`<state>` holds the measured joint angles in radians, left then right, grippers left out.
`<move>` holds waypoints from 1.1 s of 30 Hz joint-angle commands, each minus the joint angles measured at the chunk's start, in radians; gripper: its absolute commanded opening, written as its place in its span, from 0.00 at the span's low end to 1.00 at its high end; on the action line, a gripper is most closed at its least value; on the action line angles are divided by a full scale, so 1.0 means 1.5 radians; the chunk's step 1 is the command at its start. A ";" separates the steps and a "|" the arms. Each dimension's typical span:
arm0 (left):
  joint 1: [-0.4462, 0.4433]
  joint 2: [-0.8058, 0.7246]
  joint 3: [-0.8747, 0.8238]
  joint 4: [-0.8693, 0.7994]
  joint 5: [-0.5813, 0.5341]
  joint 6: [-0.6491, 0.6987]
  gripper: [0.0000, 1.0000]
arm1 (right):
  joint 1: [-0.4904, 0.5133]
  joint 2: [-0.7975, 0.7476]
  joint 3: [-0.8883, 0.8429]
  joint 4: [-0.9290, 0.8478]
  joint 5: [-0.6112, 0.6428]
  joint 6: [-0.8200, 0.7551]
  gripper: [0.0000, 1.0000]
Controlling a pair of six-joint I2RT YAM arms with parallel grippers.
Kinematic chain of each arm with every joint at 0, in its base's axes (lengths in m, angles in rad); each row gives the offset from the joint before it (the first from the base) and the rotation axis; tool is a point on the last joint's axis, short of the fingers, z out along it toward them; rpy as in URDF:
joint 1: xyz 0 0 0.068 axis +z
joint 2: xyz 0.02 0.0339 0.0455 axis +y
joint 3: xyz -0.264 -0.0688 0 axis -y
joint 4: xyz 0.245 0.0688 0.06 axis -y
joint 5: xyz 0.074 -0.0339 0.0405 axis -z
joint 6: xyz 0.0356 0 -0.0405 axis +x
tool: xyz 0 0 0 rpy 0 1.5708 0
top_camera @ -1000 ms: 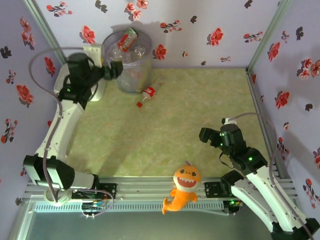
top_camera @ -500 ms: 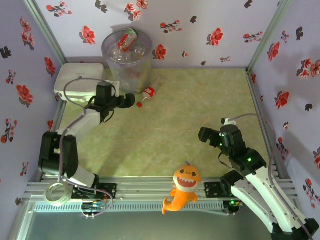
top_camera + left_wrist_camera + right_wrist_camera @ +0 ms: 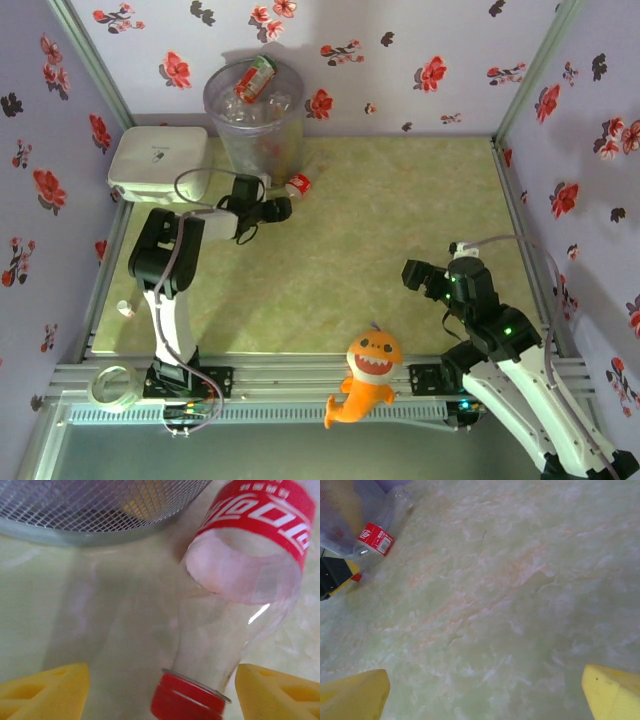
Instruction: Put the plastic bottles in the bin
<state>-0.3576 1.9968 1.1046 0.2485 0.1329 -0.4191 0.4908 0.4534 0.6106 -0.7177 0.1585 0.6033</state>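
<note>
One red-label bottle on the mat beside the bin, left gripper spread around its cap

From above, the bin stands at 11 o'clock on the mat with several plastic bottles already inside. A loose bottle lies just beside its foot at 5 o'clock. The left gripper is low at that bottle's cap end. Its wrist camera shows the yellow fingers wide apart with the red cap between them, and the bin wall rises close behind. A flat white box sits at 8 o'clock of the bin, beside the left arm. The right gripper, at 4 o'clock and well apart, has its jaws spread over bare mat. An orange plush shark lies at 6 o'clock on the near rail.
</note>
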 commanded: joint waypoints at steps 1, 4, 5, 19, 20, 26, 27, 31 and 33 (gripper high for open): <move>-0.005 0.023 0.011 0.059 -0.046 -0.049 0.75 | -0.002 -0.004 0.013 -0.022 0.019 -0.003 0.99; -0.003 0.041 0.036 0.039 -0.029 -0.052 0.70 | -0.002 -0.007 0.013 -0.030 0.026 -0.006 0.99; -0.003 0.043 0.038 0.035 -0.028 -0.048 0.66 | -0.002 -0.008 0.013 -0.031 0.026 -0.007 0.99; -0.006 0.015 0.028 0.018 -0.017 -0.022 0.44 | -0.002 -0.009 0.002 -0.023 0.025 -0.002 0.99; -0.006 0.011 0.024 0.019 -0.017 -0.020 0.44 | -0.002 -0.008 0.001 -0.021 0.025 -0.002 0.99; -0.007 -0.022 -0.013 0.029 -0.016 -0.015 0.38 | -0.002 -0.005 -0.001 -0.015 0.024 -0.001 0.99; -0.008 -0.026 -0.019 0.031 -0.016 -0.013 0.35 | -0.002 -0.005 -0.002 -0.014 0.024 -0.001 0.99; -0.010 -0.045 -0.033 0.032 -0.016 -0.007 0.32 | -0.002 -0.001 -0.004 -0.005 0.021 0.004 0.99; -0.015 -0.053 -0.041 0.031 -0.012 -0.008 0.32 | -0.002 0.005 -0.005 0.003 0.017 0.007 0.99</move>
<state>-0.3653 1.9648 1.0603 0.2764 0.1078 -0.4576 0.4908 0.4545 0.6102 -0.7372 0.1692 0.6033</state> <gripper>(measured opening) 0.331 0.993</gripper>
